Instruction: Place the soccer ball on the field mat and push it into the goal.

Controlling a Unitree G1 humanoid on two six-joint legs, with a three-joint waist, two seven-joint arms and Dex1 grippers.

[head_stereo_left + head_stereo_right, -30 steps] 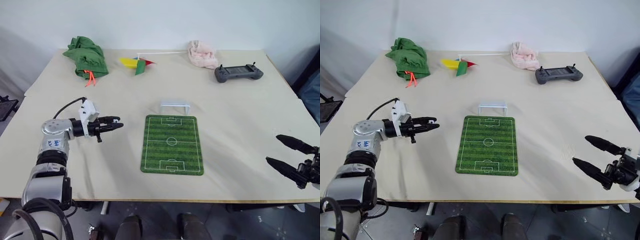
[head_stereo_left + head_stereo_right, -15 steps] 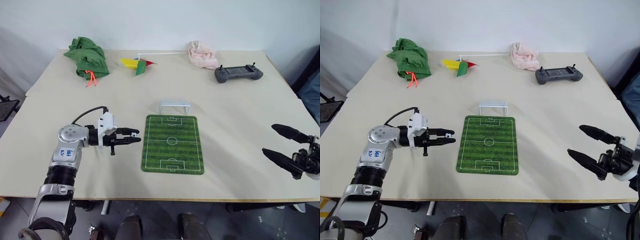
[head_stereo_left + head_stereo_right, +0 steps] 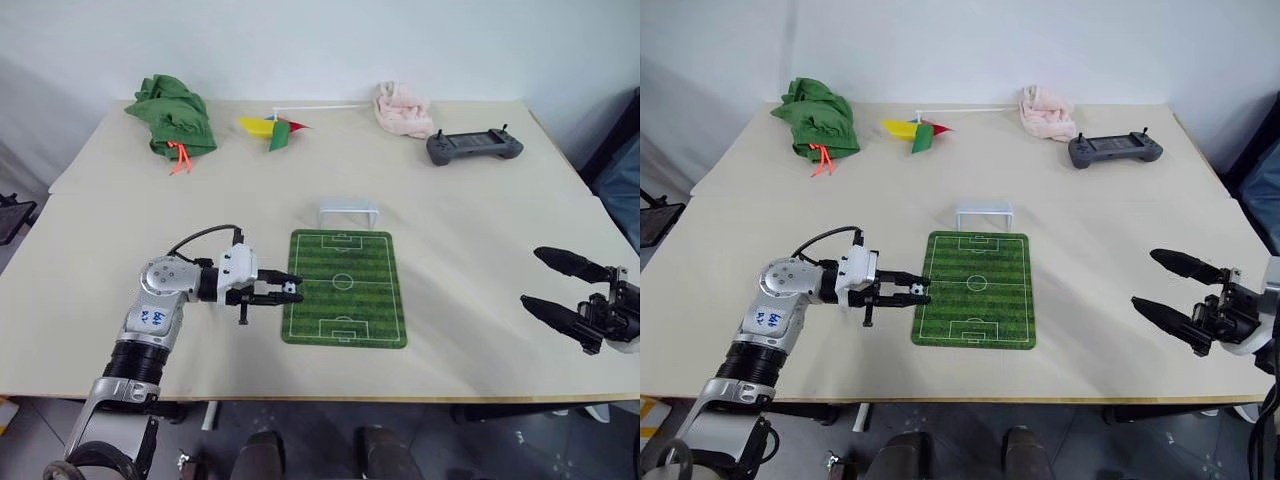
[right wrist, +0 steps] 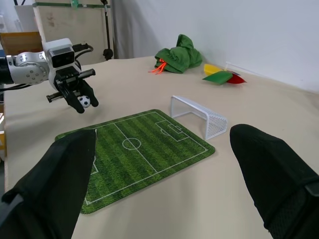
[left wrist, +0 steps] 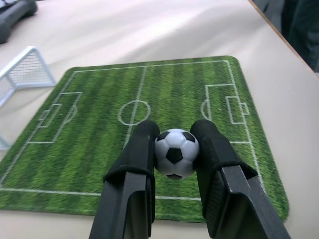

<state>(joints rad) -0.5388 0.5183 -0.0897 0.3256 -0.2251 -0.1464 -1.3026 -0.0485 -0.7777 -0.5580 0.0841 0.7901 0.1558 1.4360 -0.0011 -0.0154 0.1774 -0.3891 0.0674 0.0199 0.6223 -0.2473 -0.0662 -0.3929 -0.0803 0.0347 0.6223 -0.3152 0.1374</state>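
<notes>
Left gripper clamped on the soccer ball, hovering at the field mat's left edge, mid-tabletop. Right gripper spread apart, near the right edge. Risk: ball dropped from height may bounce or roll off the mat, away from goal.

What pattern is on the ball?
White with black patches on the soccer ball, clearest in the left wrist view.

Left gripper pinches the soccer ball above the field mat
</notes>
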